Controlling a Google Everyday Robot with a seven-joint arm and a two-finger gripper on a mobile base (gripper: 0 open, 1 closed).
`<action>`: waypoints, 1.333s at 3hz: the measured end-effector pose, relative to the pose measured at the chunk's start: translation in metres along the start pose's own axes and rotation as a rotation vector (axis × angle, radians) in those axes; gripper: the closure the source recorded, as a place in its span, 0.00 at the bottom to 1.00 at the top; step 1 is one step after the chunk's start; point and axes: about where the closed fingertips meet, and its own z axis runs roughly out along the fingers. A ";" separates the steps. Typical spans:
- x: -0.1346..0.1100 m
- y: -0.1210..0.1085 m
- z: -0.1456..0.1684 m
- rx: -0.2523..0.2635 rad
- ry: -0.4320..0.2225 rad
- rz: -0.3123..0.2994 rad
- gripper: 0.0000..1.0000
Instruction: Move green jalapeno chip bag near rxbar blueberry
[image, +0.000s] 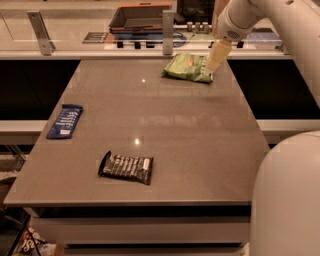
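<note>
The green jalapeno chip bag (188, 68) lies at the far right of the grey table, light green and crinkly. My gripper (215, 61) hangs from the white arm at the bag's right edge, its cream tip still well above the bag's right end. The rxbar blueberry (65, 121) is a flat blue wrapper with white lettering, lying near the table's left edge, far from the bag.
A black-wrapped bar (126, 167) lies near the table's front, left of centre. A counter with a rail and metal posts (168, 34) runs behind the table. My white arm's body (286, 195) fills the lower right corner.
</note>
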 end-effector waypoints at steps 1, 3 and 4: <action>0.001 -0.008 0.027 -0.010 -0.021 0.031 0.00; 0.011 -0.001 0.079 -0.083 -0.024 0.093 0.00; 0.017 0.005 0.095 -0.114 -0.015 0.116 0.00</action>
